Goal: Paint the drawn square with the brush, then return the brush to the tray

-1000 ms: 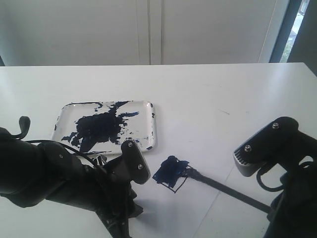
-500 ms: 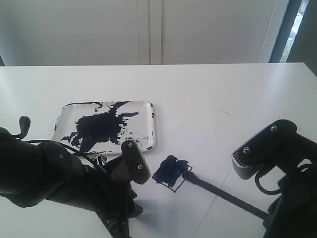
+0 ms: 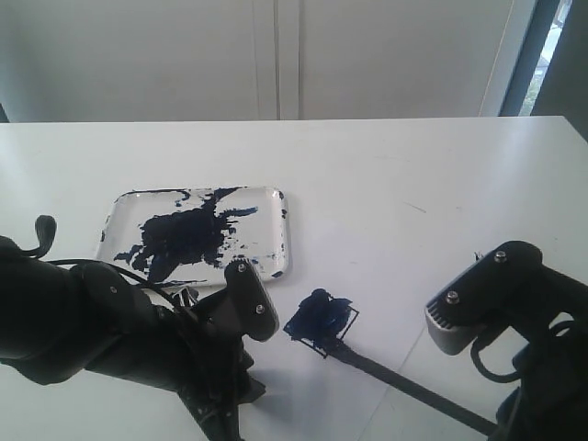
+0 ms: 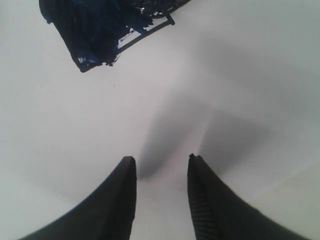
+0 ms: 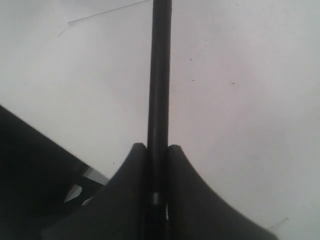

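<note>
In the exterior view, you see the tray [image 3: 285,241] on the white table [image 3: 413,184], smeared with dark blue. The drawn square [image 3: 317,322], mostly blotched blue, lies near one tray corner, not touching it. The brush [image 3: 404,386] lies slanted, with its tip at the square's edge.

In the left wrist view, your left gripper [image 4: 160,162] is narrowly parted and holds nothing above the bare table near the square.

In the right wrist view, your right gripper [image 5: 157,150] is clamped firmly on the brush handle.

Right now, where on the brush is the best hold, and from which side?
The brush handle, far from the wet tip at the square. Come from the right, clamping across the thin straight shaft, as the right hand grips it.
</note>
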Motion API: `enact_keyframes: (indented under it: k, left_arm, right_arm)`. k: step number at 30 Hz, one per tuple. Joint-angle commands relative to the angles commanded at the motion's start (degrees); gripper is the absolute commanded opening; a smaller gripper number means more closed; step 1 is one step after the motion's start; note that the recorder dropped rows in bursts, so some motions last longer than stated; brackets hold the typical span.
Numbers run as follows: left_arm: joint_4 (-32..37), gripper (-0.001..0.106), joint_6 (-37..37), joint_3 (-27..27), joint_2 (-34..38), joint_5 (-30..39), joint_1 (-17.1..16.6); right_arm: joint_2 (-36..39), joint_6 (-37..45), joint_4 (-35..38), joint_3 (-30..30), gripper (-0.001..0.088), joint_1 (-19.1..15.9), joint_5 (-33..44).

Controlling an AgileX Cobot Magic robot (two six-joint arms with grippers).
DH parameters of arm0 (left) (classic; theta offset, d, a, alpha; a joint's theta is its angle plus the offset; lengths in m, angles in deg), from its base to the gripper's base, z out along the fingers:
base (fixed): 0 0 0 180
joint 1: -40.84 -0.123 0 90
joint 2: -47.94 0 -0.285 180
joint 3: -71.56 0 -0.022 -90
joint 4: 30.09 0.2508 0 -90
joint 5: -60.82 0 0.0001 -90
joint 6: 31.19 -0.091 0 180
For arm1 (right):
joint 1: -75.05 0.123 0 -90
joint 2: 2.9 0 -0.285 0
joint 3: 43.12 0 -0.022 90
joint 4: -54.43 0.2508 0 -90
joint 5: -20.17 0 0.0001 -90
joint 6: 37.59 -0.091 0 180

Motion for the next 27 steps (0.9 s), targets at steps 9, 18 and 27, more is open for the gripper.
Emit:
enact_keyframes:
  k: [9,18,27]
  left_arm:
    - [0.0,0.041,0.0,0.0,0.0,-0.1,0.0]
    - [0.0,0.041,0.0,0.0,0.0,-0.1,0.0]
    - [0.0,0.041,0.0,0.0,0.0,-0.1,0.0]
  right_arm:
    - [0.0,-4.1,-7.0,0.0,0.0000,0.0,-4.9]
    - [0.0,-4.9,-6.6,0.0,0.0000,0.0,-1.3]
    - [0.0,-5.0,-6.5,0.0,0.0000,0.0,-1.5]
